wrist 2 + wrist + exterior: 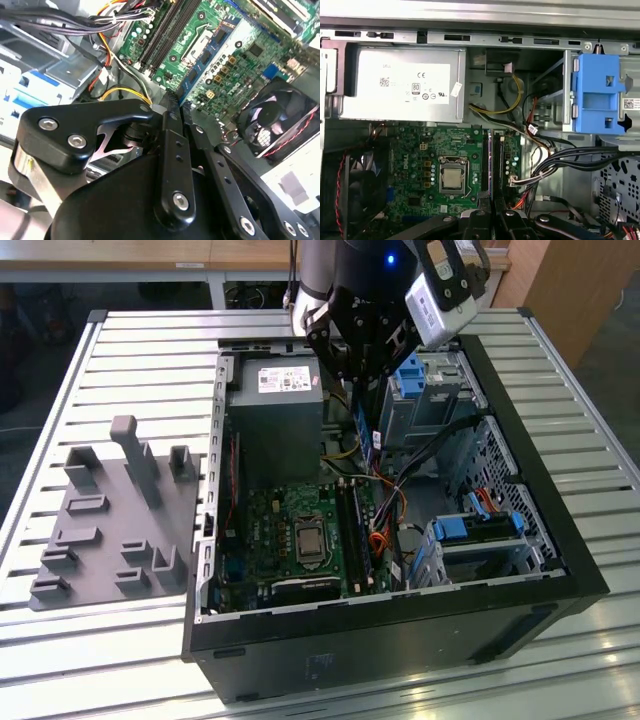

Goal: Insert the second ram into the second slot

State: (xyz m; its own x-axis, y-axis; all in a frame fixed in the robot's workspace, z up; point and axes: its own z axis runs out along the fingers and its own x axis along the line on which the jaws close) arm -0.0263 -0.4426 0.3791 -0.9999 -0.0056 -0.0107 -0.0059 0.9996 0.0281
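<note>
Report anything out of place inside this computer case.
Nothing looks damaged or askew. One thing to note: loose cables drape close beside the RAM slots, while the gripper holds the second ram over the case.

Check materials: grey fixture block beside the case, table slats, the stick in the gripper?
Grey fixture block: matte, uniform grey, likely plastic, maybe printed.
Table slats: ribbed, pale with a sheen, probably aluminium extrusion.
Second ram: blue laminate circuit board carrying black chips, held by the gripper.
</note>
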